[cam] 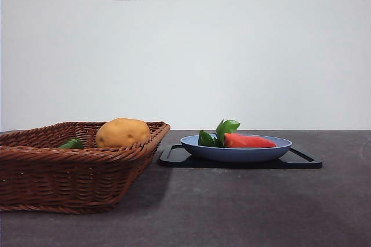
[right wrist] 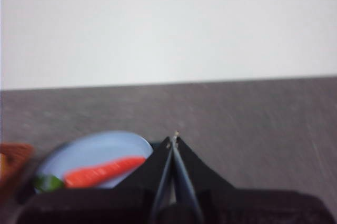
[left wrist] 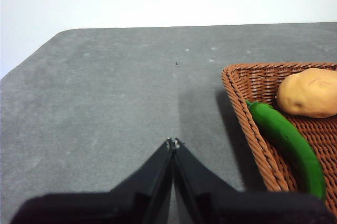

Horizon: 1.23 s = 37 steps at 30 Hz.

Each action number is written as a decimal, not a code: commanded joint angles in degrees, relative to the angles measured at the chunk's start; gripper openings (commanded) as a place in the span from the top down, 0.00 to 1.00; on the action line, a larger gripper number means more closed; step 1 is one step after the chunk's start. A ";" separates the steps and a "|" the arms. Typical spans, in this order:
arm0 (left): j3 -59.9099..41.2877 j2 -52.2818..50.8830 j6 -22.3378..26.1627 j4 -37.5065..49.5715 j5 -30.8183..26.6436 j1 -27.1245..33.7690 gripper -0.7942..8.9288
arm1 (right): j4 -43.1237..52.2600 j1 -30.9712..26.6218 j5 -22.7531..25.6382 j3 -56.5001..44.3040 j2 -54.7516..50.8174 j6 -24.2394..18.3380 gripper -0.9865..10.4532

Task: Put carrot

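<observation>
The carrot (cam: 248,141) is red-orange with green leaves (cam: 220,132). It lies in a blue plate (cam: 235,153) on a black tray (cam: 304,160) at mid-table. In the right wrist view the carrot (right wrist: 102,171) shows on the plate (right wrist: 95,150), blurred. My right gripper (right wrist: 172,141) is shut and empty, held above and beside the plate. My left gripper (left wrist: 172,143) is shut and empty over bare table, beside the wicker basket (left wrist: 247,108). Neither gripper shows in the front view.
The brown wicker basket (cam: 69,174) stands at the front left. It holds a yellow-brown potato (cam: 122,133) and a green pepper (cam: 72,144), which also show in the left wrist view as potato (left wrist: 308,92) and pepper (left wrist: 289,142). A white wall stands behind.
</observation>
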 commanded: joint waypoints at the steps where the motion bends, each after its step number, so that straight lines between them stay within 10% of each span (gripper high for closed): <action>1: -0.63 -0.13 -0.37 0.74 -0.02 0.15 0.91 | 2.29 -4.68 -3.98 -4.96 -2.03 -0.46 0.91; 37: -0.63 -0.13 -0.37 0.72 -0.02 0.13 0.91 | 3.76 -7.50 -5.07 -18.69 -6.21 -0.44 0.91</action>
